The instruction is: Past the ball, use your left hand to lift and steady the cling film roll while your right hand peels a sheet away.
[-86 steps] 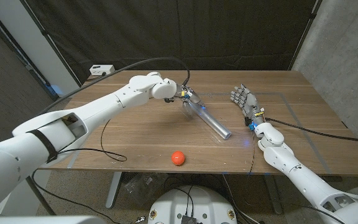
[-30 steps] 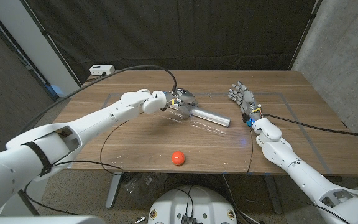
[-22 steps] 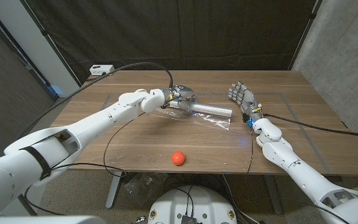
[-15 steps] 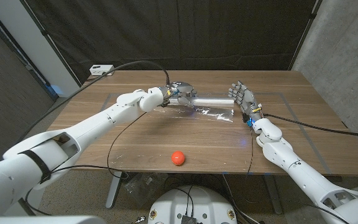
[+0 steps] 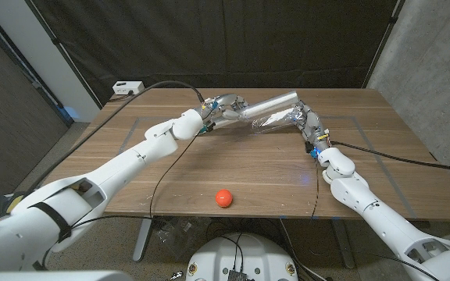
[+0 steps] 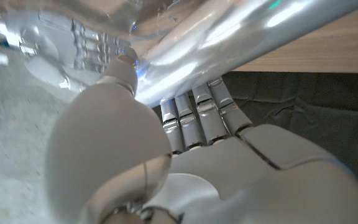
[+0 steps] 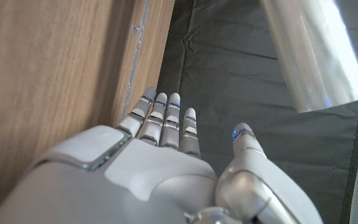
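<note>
So the cling film roll (image 5: 266,104) is up off the table, tilted, with the left hand (image 5: 223,106) wrapped around one end. Loose film (image 5: 276,119) hangs off it, right beside the right hand (image 5: 309,124), whose fingers (image 7: 166,121) are spread, holding nothing. The orange ball (image 5: 223,197) sits well clear of both hands, near the table (image 5: 170,176) front edge.

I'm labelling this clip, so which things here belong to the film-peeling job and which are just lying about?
Job:
- cling film roll, lifted off the table
- left robot hand, gripping the roll
- right robot hand, fingers spread, by the roll's free end
- orange ball, the task's landmark

Lying about:
- white box at the table's far corner
</note>
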Robot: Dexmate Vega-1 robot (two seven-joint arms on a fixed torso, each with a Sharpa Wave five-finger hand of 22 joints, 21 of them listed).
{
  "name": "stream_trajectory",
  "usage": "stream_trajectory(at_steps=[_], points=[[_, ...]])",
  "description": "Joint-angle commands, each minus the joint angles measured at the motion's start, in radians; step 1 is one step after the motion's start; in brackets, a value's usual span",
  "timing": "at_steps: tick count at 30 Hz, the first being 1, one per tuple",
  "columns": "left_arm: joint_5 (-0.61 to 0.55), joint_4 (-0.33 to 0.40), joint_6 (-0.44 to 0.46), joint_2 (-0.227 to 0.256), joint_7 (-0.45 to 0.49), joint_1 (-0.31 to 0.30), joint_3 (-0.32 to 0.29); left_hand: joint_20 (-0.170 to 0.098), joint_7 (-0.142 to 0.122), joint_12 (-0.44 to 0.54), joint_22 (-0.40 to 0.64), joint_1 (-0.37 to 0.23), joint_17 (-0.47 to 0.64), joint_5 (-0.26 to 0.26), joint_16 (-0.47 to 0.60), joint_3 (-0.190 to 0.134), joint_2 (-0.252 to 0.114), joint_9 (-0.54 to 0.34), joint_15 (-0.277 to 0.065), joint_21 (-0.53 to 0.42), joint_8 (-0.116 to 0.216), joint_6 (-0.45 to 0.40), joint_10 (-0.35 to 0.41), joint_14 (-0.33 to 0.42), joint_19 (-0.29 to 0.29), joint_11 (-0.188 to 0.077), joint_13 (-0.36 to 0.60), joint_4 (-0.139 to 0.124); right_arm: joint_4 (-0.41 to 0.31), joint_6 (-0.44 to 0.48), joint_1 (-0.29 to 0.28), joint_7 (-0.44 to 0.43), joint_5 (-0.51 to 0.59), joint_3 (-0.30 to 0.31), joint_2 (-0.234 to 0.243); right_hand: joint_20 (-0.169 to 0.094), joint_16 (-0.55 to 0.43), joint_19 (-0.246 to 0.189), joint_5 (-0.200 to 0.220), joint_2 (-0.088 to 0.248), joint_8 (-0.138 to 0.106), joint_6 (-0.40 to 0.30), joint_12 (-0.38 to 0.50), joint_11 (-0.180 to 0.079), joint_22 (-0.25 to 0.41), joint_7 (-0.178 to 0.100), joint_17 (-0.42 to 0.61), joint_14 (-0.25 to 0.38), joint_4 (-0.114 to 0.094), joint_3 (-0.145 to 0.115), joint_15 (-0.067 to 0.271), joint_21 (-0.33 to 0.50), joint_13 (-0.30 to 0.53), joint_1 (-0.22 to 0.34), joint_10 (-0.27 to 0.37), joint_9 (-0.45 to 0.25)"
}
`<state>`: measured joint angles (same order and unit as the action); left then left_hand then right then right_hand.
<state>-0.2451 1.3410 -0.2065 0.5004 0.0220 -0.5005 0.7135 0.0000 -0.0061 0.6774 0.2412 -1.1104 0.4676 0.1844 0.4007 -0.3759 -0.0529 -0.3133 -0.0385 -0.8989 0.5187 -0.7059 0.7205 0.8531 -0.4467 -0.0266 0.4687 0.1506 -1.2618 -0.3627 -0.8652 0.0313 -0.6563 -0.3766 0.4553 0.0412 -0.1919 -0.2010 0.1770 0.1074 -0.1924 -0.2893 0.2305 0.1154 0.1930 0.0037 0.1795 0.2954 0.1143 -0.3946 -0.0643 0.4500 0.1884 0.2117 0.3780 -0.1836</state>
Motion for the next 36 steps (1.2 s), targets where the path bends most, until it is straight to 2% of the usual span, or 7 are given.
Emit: stream_trajectory(at_steps=[1,2,11,21,30,36], points=[[0.399,-0.05,-0.056,-0.084,-0.008,-0.075,-0.12,0.008,0.039,0.123,-0.003,-0.095,-0.001,0.002,-0.01,-0.037,-0.1,-0.01,-0.15,-0.008,0.045,-0.173,0.115,0.077,0.0,-0.111,0.069,-0.027,-0.032,0.018,-0.003,-0.015,0.009,0.0,0.014,0.002,0.001,-0.005,0.004,-0.005,0.0,-0.009,-0.001,0.001,0.002,0.0,0.001,0.012,0.0,-0.007,0.001,-0.005,0.002,-0.009,0.007,-0.002],[0.401,-0.051,-0.057,-0.083,-0.007,-0.074,-0.118,0.008,0.04,0.122,-0.003,-0.095,-0.002,0.002,-0.012,-0.038,-0.101,-0.011,-0.15,-0.009,0.045,-0.173,0.11,0.077,0.0,-0.111,0.07,-0.027,-0.032,0.018,-0.003,-0.015,0.009,0.0,0.014,0.001,0.001,-0.006,0.004,-0.005,0.0,-0.009,0.0,0.001,0.002,0.0,0.001,0.012,0.0,-0.007,0.001,-0.005,0.002,-0.009,0.007,-0.002],[0.684,-0.084,-0.093,-0.173,-0.062,-0.118,-0.199,0.011,0.037,0.126,-0.013,-0.094,-0.005,0.001,-0.033,-0.046,-0.101,-0.025,-0.15,-0.02,0.048,-0.161,0.101,0.073,0.01,-0.116,0.082,-0.031,-0.036,0.021,0.003,-0.017,0.015,-0.003,0.016,0.002,0.001,-0.006,0.004,-0.006,0.0,-0.009,-0.001,0.001,0.002,0.0,0.001,0.012,0.0,-0.007,0.001,-0.006,0.002,-0.011,0.008,-0.002],[0.949,-0.193,-0.136,-0.288,-0.197,-0.129,-0.265,0.009,0.031,0.129,-0.025,-0.088,-0.005,0.001,-0.054,-0.052,-0.098,-0.038,-0.158,-0.028,0.053,-0.154,0.092,0.066,0.015,-0.124,0.092,-0.037,-0.054,0.026,-0.004,-0.027,0.019,-0.003,0.021,0.002,0.002,-0.007,0.004,-0.006,0.0,-0.009,-0.001,0.002,0.002,0.001,0.001,0.012,0.0,-0.008,0.001,-0.007,0.002,-0.011,0.008,-0.002],[1.117,-0.31,-0.118,-0.371,-0.36,-0.112,-0.303,-0.001,0.019,0.129,-0.036,-0.083,-0.005,0.002,-0.067,-0.058,-0.096,-0.05,-0.167,-0.034,0.056,-0.147,0.091,0.072,0.009,-0.13,0.095,-0.041,-0.068,0.031,-0.009,-0.032,0.022,-0.003,0.027,0.001,0.002,-0.008,0.004,-0.007,0.0,-0.009,-0.002,0.002,0.002,0.0,0.001,0.011,0.0,-0.008,0.001,-0.008,0.002,-0.012,0.008,-0.002],[1.191,-0.358,-0.079,-0.408,-0.433,-0.101,-0.328,-0.005,0.029,0.128,-0.044,-0.082,-0.005,0.003,-0.074,-0.063,-0.094,-0.053,-0.164,-0.036,0.056,-0.142,0.086,0.074,0.001,-0.125,0.097,-0.041,-0.083,0.037,-0.016,-0.039,0.023,-0.001,0.034,0.002,0.003,-0.007,0.004,-0.008,0.0,-0.009,-0.003,0.003,0.002,0.0,0.001,0.011,0.0,-0.008,0.001,-0.009,0.002,-0.013,0.008,-0.002]])
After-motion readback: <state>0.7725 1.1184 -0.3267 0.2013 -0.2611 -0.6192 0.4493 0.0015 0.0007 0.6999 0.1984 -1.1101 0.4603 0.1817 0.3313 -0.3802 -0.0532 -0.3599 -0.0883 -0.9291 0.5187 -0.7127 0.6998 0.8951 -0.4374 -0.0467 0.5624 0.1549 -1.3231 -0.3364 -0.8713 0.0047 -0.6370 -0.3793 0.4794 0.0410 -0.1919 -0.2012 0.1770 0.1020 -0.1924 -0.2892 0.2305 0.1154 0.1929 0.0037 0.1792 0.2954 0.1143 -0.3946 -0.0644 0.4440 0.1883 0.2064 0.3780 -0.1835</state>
